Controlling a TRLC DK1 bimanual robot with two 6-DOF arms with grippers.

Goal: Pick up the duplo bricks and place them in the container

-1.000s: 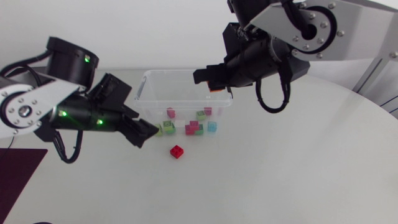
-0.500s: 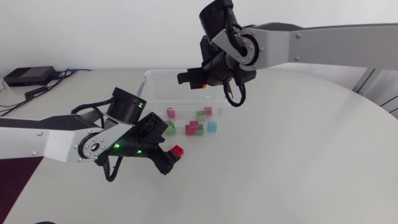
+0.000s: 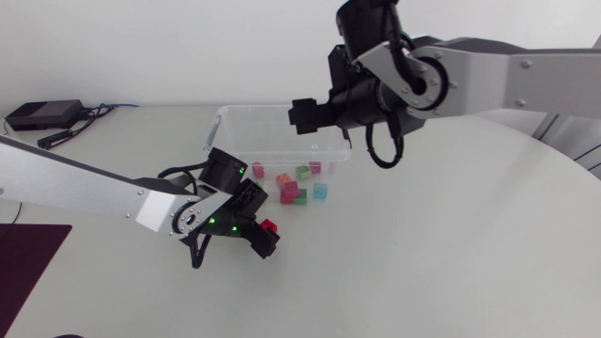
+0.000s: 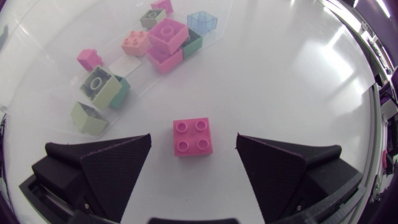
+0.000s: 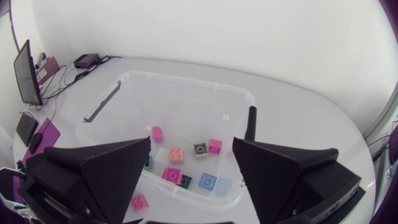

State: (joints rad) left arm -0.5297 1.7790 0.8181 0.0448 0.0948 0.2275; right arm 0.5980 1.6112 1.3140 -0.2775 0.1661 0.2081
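- The left tool (image 3: 262,238) sits low over the table (image 3: 451,253), just in front of the container (image 3: 218,127). Its arm comes in from the left side.
- Its fingers (image 4: 106,168) are spread wide. The loose brick (image 4: 191,137) lies between them with bare table on both sides, so neither finger touches it and the tool holds nothing.
- The loose brick looks red from the head view and pinker from the left wrist view. It lies flat on the table with its four studs up, just outside the container's near wall.
- The container is a clear plastic box with no lid, standing near the middle of the table towards the far side.
- The other bricks (image 5: 176,155) lie scattered on the container's floor: pink, salmon, pale green, magenta, dark green and light blue. Most are gathered at the end nearest the loose brick, and some lean on one another.
- The right tool (image 3: 300,115) hangs in the air above the container, well clear of its rim. Its arm comes in from the right side.
- Its fingers are also far apart with nothing between them. In the right wrist view the container and the bricks in it show through the gap.
- The two tools are well apart, the left one down at the table and the right one up over the box.
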